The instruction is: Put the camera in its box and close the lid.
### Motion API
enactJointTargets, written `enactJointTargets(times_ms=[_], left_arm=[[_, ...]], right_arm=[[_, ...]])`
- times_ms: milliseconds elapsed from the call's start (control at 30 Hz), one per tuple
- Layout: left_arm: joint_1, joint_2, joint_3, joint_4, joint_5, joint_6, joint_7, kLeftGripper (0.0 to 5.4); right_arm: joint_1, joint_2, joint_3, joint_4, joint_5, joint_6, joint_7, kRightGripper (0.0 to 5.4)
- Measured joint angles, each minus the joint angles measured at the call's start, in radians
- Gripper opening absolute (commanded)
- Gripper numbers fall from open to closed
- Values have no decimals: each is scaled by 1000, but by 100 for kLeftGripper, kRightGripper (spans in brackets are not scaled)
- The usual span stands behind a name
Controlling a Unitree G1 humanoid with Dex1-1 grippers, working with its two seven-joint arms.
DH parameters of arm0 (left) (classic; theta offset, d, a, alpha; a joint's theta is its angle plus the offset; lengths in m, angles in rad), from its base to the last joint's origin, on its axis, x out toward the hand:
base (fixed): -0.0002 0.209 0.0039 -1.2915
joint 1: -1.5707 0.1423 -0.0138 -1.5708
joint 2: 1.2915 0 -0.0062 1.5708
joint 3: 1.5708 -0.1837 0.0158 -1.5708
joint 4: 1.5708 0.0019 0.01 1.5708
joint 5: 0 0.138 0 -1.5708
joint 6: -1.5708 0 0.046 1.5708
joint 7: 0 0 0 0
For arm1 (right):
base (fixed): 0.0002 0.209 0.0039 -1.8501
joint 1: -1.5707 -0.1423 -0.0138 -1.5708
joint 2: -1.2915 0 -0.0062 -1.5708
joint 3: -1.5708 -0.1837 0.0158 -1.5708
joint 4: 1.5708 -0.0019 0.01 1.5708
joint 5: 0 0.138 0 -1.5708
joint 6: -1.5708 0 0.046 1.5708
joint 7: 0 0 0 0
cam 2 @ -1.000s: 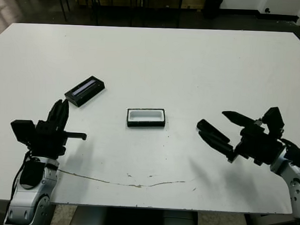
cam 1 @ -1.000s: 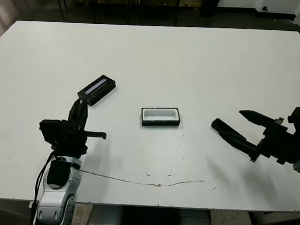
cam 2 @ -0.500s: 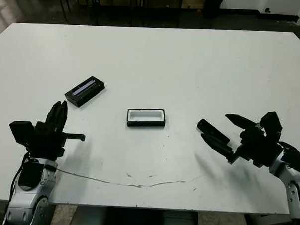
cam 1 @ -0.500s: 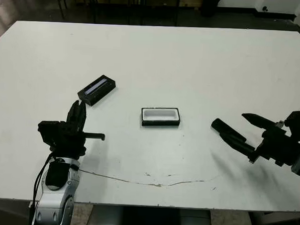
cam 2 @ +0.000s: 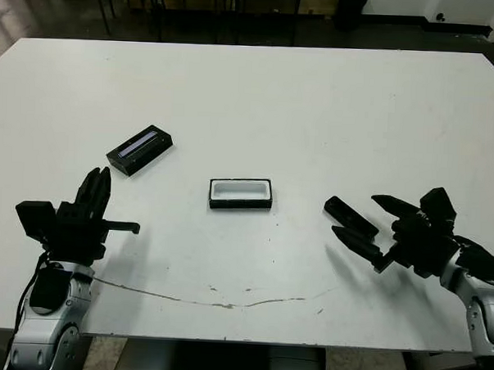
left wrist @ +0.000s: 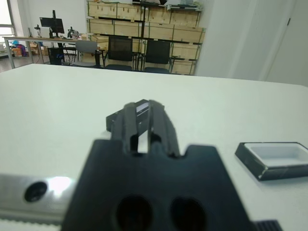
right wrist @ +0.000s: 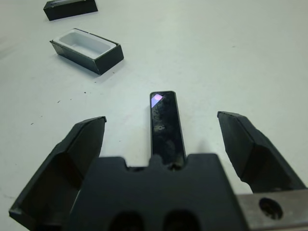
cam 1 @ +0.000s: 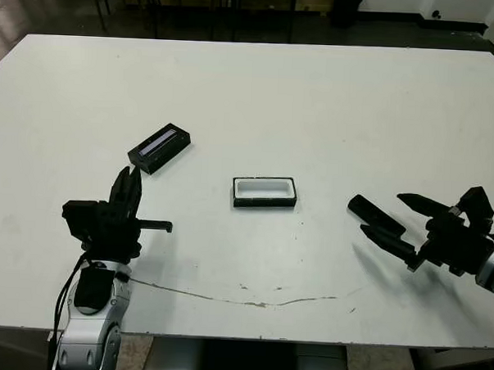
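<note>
The camera (right wrist: 166,126), a slim black bar with a purple patch, lies flat on the white table right of the box. My right gripper (right wrist: 161,124) is open, one finger on either side of the camera and neither touching it. The box (cam 1: 265,191), black outside and white inside, sits open at the table's middle. The lid (cam 1: 159,148), black with a pale stripe, rests at an angle to the left of the box. My left gripper (cam 1: 129,188) hovers shut and holding nothing, just short of the lid on the near side.
A thin crack line (cam 1: 250,300) runs across the table near its front edge. Chairs (left wrist: 132,53) and shelves of boxes stand beyond the far edge. Bare white table surrounds the box on all sides.
My right gripper has sunk lower and drawn slightly back towards the near right, fingers still spread around the camera. The left gripper shifted a touch. Camera, box and lid have not moved.
</note>
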Motion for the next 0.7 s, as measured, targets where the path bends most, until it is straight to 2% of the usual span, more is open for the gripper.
enactJointTargets(times_ms=[700], left_arm=[[0,5,2,4,-2,-3,-8,0]], right_arm=[[-7,7,28,16,-31,91,-73,530]])
